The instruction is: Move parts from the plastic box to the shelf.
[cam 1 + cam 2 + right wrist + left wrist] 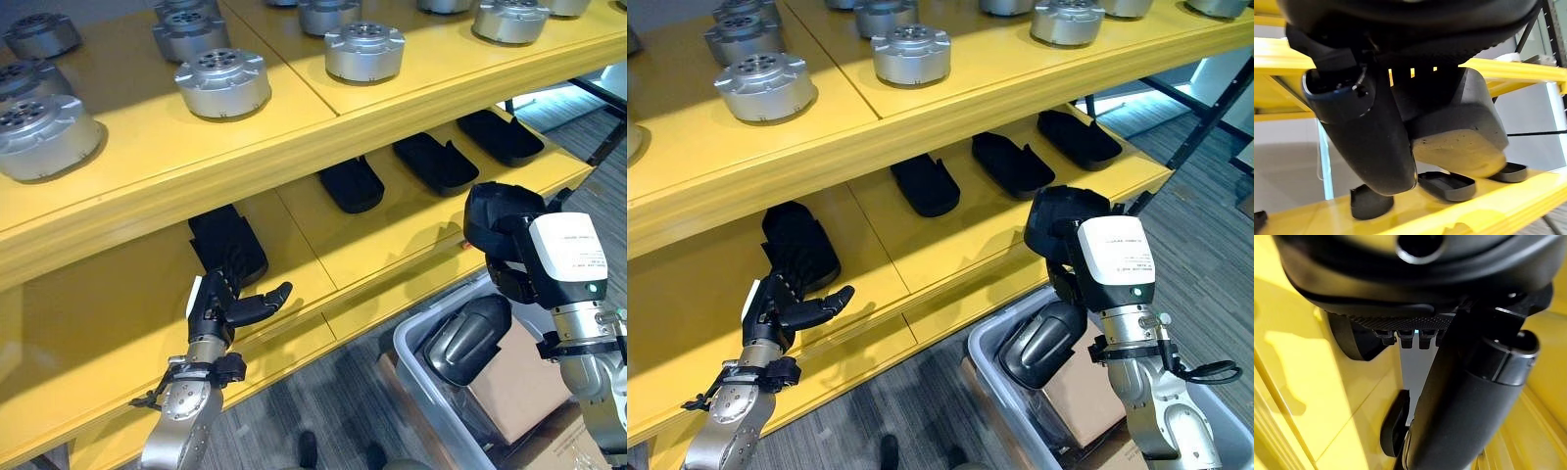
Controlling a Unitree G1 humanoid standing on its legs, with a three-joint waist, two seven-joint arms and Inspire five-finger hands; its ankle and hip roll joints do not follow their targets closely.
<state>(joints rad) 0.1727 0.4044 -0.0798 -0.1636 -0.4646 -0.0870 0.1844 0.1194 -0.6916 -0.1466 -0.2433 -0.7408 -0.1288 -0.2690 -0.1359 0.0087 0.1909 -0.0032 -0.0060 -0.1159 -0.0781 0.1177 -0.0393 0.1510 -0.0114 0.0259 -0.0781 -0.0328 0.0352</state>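
Silver metal discs (222, 82) on top; grey carpet (323, 411) below.

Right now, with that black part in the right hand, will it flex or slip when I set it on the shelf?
The black part in the right hand looks like a stiff moulded shell, so it probably won't flex. Its matte surface suggests little slipping. The parts already on the lower shelf lie flat, so it should rest steady, not roll.

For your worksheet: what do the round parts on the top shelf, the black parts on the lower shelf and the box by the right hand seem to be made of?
Round parts: machined metal, likely aluminium, with a silvery sheen.
Black parts: matte, moulded-looking, probably plastic or rubber.
Box: translucent grey plastic.
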